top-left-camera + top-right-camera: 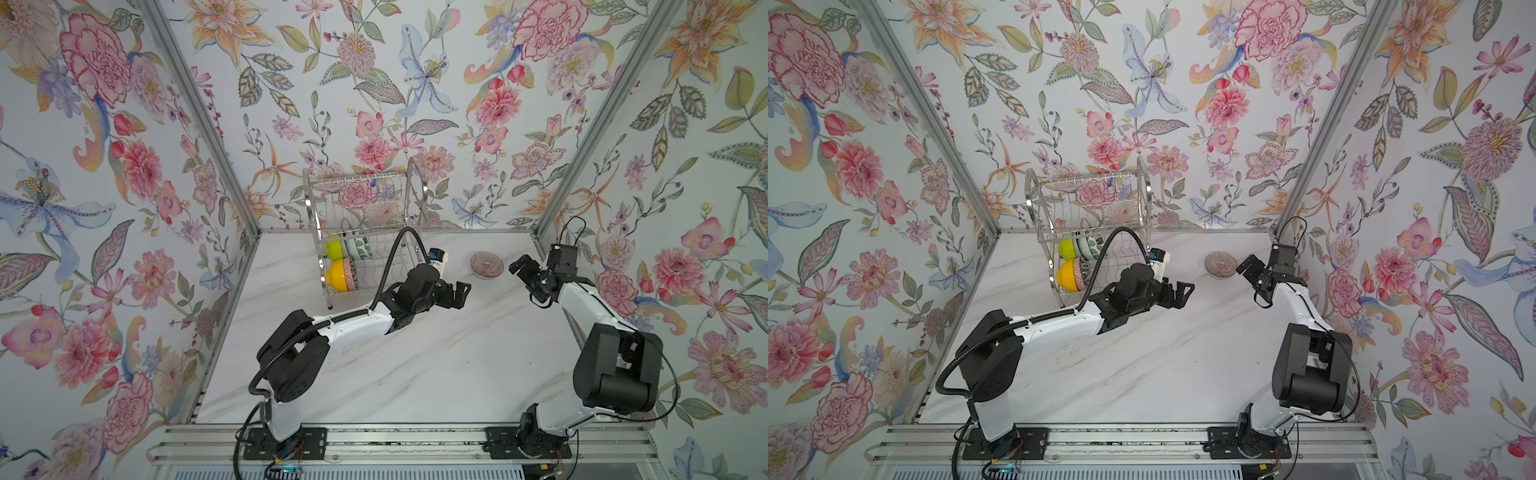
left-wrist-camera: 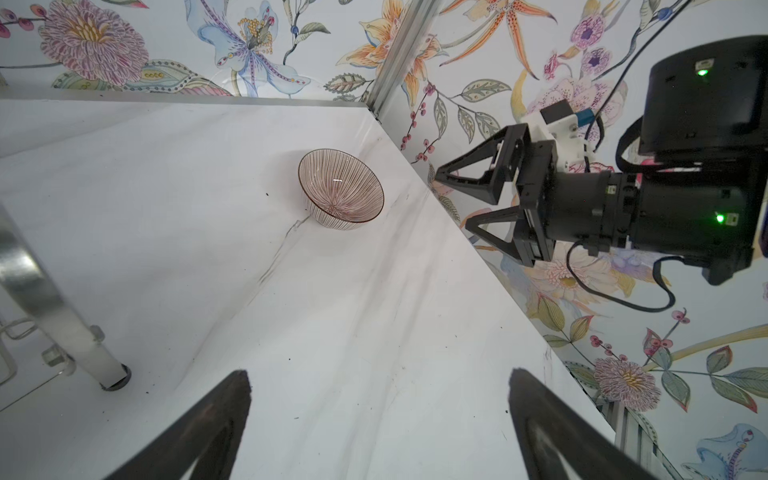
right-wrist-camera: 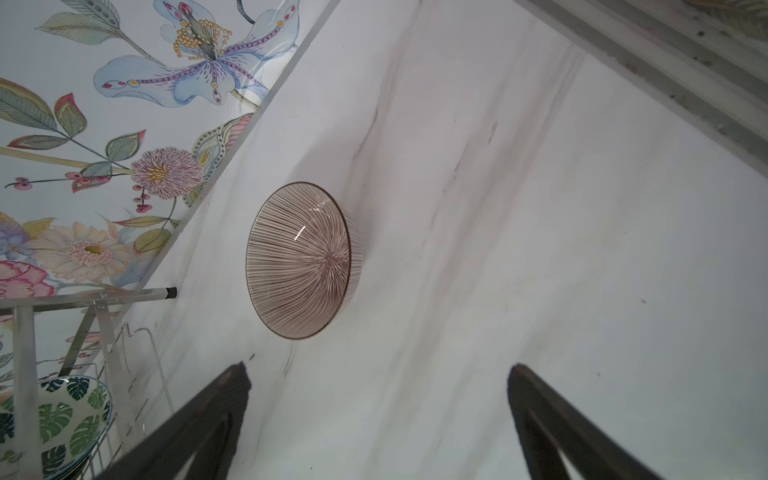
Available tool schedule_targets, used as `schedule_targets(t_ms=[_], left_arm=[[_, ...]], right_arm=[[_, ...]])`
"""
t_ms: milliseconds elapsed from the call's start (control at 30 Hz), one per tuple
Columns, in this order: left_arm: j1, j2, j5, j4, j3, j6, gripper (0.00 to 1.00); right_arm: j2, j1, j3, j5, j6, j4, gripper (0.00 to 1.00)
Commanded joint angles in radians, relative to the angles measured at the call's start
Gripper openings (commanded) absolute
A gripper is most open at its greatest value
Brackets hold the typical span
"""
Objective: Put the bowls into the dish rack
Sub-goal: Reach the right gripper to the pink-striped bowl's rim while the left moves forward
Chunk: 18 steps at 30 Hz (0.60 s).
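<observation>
Left on the counter (image 1: pixel 415 365): dish rack (image 1: pixel 365 232), bowls (image 1: pixel 337 275) in its lower part. My left end effector (image 1: pixel 462 294): fingers apart, empty. Pink ribbed bowl (image 1: pixel 486 265) upright, near both, untouched. My right end effector (image 1: pixel 524 282): apart, empty.

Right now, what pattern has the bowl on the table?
The bowl: fine maroon stripes radiating from its centre, on white. Clearest in the right wrist view.

No text, label, brand or number can be read anywhere.
</observation>
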Motion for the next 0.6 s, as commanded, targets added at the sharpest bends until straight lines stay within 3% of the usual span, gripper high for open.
schedule_targets(t_ms=[0,300,567], left_arm=[[-0.005,0.017,-0.006,-0.047,0.037,0.035,0.99],[-0.002,0.073,0.011,-0.106,0.103,0.054,0.99],[0.011,0.022,0.009,-0.090,0.002,0.025,0.99]], right_arm=[[0.104,0.009,0.086,-0.051,-0.021,-0.030,0.95],[0.315,0.045,0.207,-0.096,-0.026,0.008,0.70],[0.377,0.062,0.221,-0.085,-0.043,0.021,0.55]])
